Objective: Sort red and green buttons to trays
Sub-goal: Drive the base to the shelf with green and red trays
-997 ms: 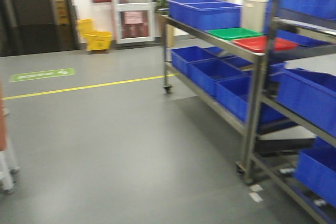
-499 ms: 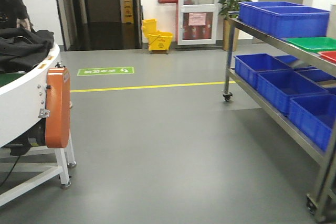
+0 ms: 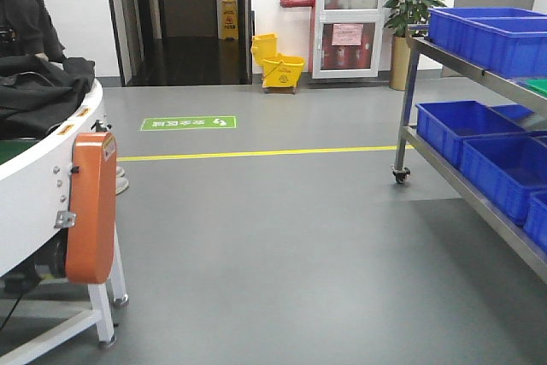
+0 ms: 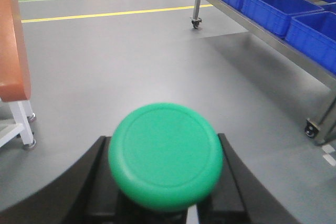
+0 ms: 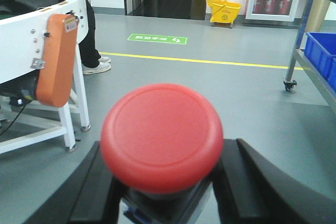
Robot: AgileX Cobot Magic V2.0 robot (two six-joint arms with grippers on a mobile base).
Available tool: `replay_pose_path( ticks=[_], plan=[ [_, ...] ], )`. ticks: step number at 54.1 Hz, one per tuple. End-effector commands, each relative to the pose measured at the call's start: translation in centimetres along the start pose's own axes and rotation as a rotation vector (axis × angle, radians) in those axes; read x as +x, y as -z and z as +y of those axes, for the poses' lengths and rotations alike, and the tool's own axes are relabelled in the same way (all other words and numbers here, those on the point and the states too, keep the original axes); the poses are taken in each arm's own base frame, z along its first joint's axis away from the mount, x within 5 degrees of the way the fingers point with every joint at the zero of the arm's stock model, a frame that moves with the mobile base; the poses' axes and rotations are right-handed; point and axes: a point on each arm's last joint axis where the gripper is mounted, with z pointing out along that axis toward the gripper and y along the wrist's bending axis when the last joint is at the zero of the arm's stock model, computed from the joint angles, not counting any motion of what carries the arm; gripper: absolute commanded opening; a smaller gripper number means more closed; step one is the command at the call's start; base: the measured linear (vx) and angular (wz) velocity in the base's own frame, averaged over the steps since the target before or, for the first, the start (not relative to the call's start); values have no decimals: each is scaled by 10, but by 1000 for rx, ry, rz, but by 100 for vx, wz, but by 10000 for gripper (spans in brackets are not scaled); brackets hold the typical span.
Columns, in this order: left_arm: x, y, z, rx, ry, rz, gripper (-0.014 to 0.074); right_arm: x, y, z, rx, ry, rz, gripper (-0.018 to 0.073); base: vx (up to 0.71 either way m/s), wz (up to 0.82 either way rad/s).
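In the left wrist view, my left gripper (image 4: 161, 139) is shut on the green button (image 4: 165, 153); its round green cap fills the space between the black fingers (image 4: 79, 182). My right gripper (image 5: 168, 144) is shut on the red button (image 5: 161, 135), whose dark switch body (image 5: 157, 205) shows under the cap in the right wrist view. Both buttons hang above bare grey floor. Only a sliver of the green tray (image 3: 538, 85) shows at the right edge of the front view, on the rack's top shelf. The red tray is out of view.
A steel wheeled rack (image 3: 408, 100) with blue crates (image 3: 466, 126) runs along the right. At the left stands a white curved conveyor with an orange cover (image 3: 90, 203) and dark clothing on top, with a person (image 3: 34, 6) behind it. A yellow mop bucket (image 3: 280, 64) stands by the far wall.
The front view has swung left. The rack and its trays slid toward the right edge, the red tray left the frame, and the conveyor came into view at the left.
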Motion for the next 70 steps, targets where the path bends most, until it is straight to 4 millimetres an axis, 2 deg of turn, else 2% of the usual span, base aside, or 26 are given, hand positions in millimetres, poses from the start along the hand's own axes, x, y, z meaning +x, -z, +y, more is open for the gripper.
replay_pose_path(
  ticks=[1,38,70],
  plan=[
    [-15,3,-3,27,-4,-100,0,-19,3,1,-10,13,-114,-10,53,3],
    [-15,3,-3,27,-4,-99,0,-18,3,1,-10,13,-113,-10,58,-4],
    [-15,3,-3,27,-4,-99,0,-18,3,1,-10,13,-113,-10,62,-28]
  ],
)
